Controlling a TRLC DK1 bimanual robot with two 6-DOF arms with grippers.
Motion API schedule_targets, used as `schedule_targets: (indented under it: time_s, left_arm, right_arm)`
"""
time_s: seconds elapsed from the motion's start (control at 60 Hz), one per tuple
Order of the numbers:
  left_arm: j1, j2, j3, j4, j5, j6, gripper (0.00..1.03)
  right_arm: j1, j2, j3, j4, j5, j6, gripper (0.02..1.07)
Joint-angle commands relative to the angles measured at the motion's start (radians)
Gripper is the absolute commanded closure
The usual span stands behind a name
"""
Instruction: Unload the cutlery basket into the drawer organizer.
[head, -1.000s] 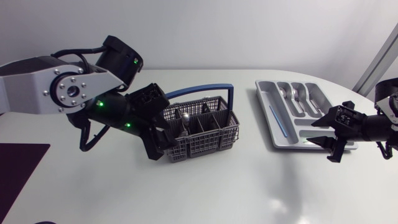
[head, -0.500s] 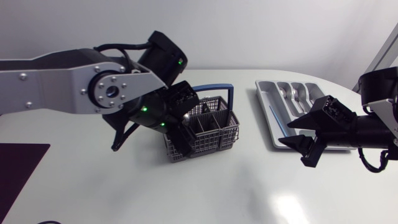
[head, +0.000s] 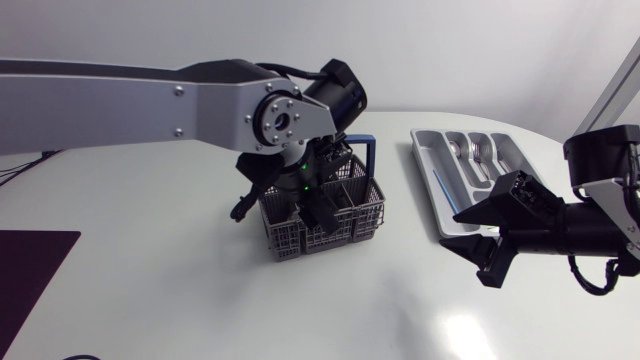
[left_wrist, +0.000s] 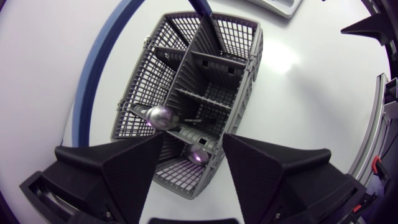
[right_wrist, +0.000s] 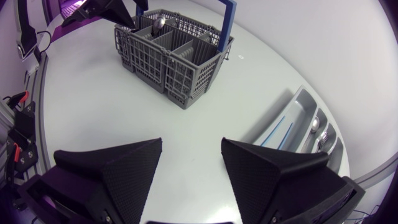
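**A:** What has shifted in the last second?

**B:** The left arm (head: 150, 95) has swept from the left of the frame to the centre. Its pincer (head: 317, 205) was at the left end of the basket (head: 350, 215) and is now over the basket's middle.

**A:** And the spoon (left_wrist: 160, 116)?

**B:** It showed from overhead before; now the arm covers it there.

**A:** And on the right?

**B:** The right arm (head: 590, 225) has pushed in from the right edge. Its pincer (head: 472, 248) has left the lower right corner of the tray (head: 425, 160). It is now over the tabletop (head: 150, 280), beside the tray's lower left corner.
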Motion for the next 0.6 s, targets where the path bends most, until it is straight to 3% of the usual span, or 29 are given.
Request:
schedule_targets:
  time_s: [0.0, 0.383, 0.583]
  left_arm:
    - [-0.006, 0.052, 0.052, -0.038, -0.021, -0.031, 0.37]
    - [0.001, 0.109, 0.054, -0.067, -0.101, -0.038, 0.44]
    - [0.040, 0.098, 0.049, -0.109, -0.120, -0.035, 0.48]
  right_arm:
    - [0.006, -0.008, -0.033, -0.006, 0.005, 0.022, 0.37]
    - [0.015, -0.009, -0.043, -0.009, 0.005, 0.022, 0.37]
    - [0.024, -0.009, -0.050, -0.009, 0.005, 0.022, 0.37]
